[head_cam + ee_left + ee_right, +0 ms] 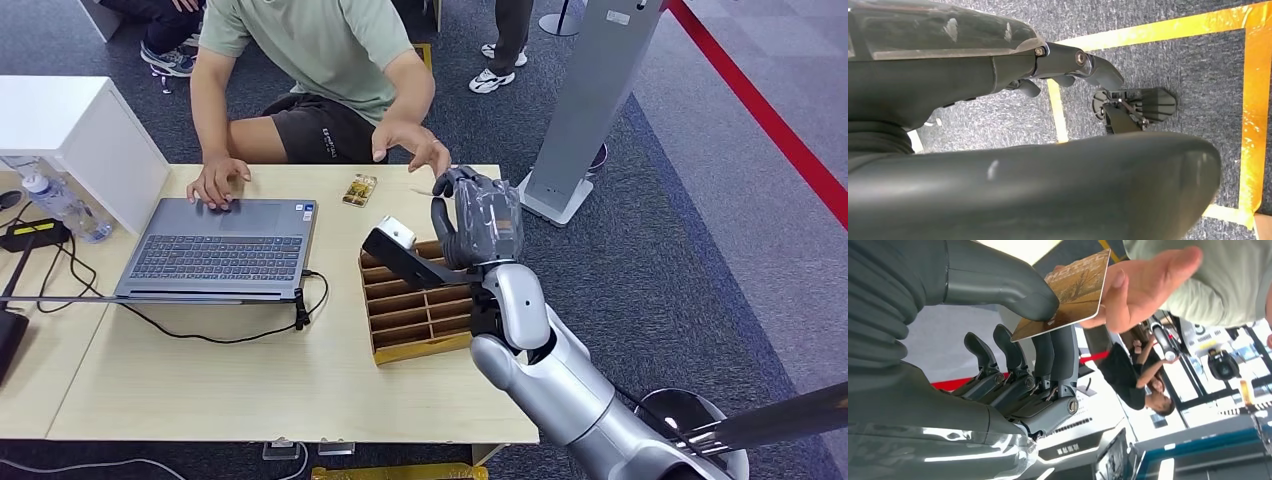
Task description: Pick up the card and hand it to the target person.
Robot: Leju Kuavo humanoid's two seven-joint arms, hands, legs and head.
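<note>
Brown-gold card (1068, 292) is pinched between the right hand's (478, 215) thumb and a finger, upper centre of the right wrist frame; the other fingers (1013, 352) are curled loosely below it. Person's hand (1140, 287) is already at the card's far edge, thumb spread away from it, but only the right hand holds it. In the head frame the right hand is raised above the slotted wooden tray (415, 322), centre-right, with the person's hand (412, 145) just beside it at the table's (250, 390) far edge. Pickup done, reach done, handover looks mid-transfer. Left to do, as I judge it: release the pinch once the person has a firm hold, then retract. Left hand (1068, 62) hangs over carpet and yellow floor tape, fingers curled in, holding nothing. Laptop (215, 250) sits left of centre.
</note>
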